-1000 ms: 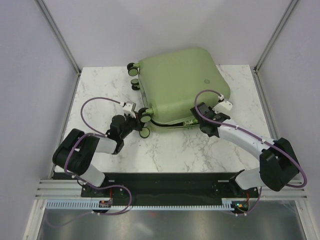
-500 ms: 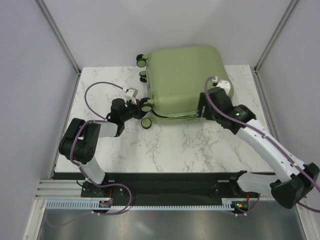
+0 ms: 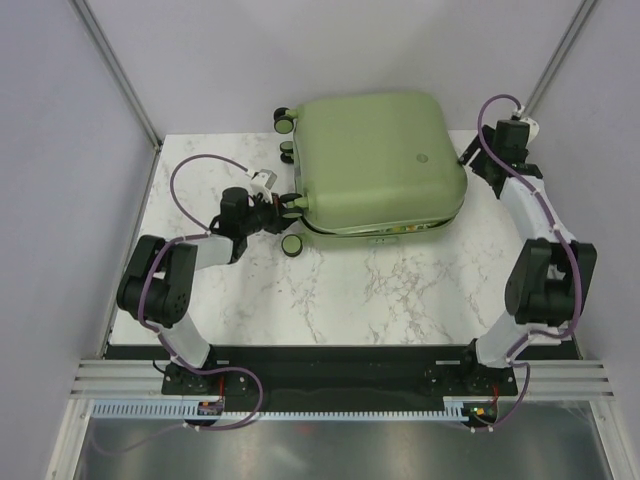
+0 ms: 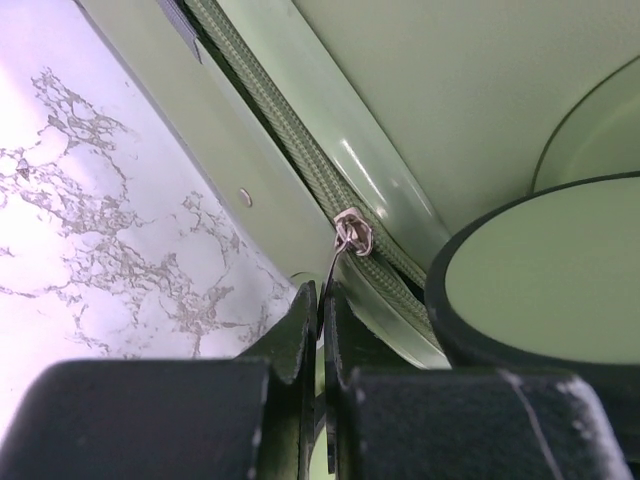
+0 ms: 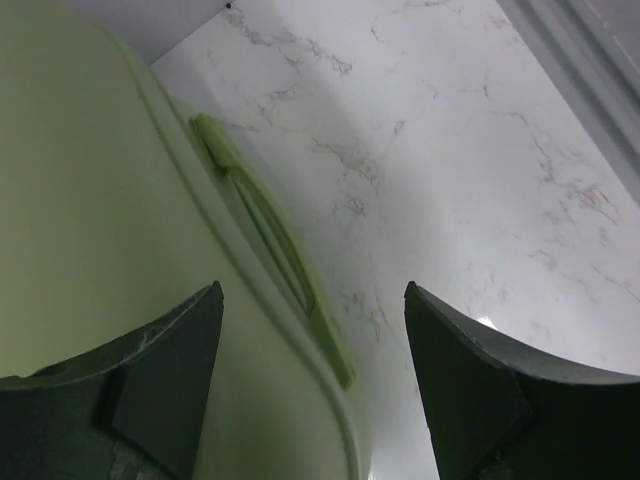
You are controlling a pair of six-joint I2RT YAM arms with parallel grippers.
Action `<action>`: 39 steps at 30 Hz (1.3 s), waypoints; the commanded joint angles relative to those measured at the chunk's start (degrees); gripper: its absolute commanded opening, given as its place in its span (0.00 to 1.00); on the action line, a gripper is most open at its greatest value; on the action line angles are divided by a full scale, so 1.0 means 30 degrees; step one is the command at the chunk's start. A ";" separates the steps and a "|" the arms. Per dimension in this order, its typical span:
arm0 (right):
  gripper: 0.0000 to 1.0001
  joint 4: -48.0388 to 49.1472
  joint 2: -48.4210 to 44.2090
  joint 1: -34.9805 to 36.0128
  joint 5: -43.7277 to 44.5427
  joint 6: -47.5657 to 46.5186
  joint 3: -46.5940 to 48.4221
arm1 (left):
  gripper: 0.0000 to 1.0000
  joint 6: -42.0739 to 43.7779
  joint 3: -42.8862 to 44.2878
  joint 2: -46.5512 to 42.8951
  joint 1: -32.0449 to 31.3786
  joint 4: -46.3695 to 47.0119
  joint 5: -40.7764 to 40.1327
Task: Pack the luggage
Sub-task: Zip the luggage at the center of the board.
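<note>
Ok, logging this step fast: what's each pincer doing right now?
Left pincer: closed on the zipper pull.
Right pincer: open, holding nothing.

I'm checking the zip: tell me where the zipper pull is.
In the left wrist view the zipper pull sits on the suitcase seam beside a wheel, pinched by the left gripper.

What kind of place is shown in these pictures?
Probably a robot test cell, not a home: a marble-patterned table enclosed by plain pale walls on metal framing, with the luggage lying on it.
</note>
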 commanded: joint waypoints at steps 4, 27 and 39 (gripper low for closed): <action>0.80 0.4152 0.3954 -0.1490 -0.4270 0.0306 0.1608 | 0.02 0.1296 0.1970 0.0190 0.0154 0.1242 -0.0473; 0.77 0.2840 1.0082 -0.3337 -1.2414 -0.2183 0.4333 | 0.02 0.2322 0.2703 -0.0190 0.0183 -0.0311 -0.1175; 0.73 -0.0412 1.2687 -0.1668 -1.2737 -0.5319 0.6734 | 0.02 0.2497 0.2644 -0.0248 0.0183 -0.0427 -0.1527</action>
